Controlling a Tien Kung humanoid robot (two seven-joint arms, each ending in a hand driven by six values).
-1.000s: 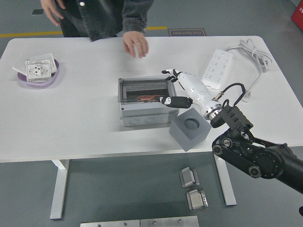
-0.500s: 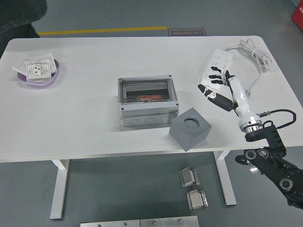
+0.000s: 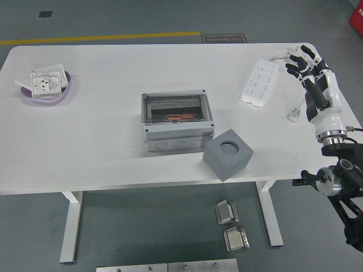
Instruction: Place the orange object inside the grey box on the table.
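Observation:
The grey box (image 3: 176,122) sits mid-table with a clear lid over its top. An orange object (image 3: 178,117) shows through the lid, lying inside the box. My right hand (image 3: 303,63) is raised at the table's far right edge, well away from the box, fingers spread and holding nothing. The left arm is out of view.
A grey cube (image 3: 228,154) with a round hole stands just right of the box near the front edge. A white power strip (image 3: 260,82) with its cable lies at the back right, close to my right hand. A purple bowl (image 3: 47,88) holding a white socket part sits far left.
My right hand pulled back from the box, swung right past the power strip and rose at the table's right edge. The person at the far side has left the view.

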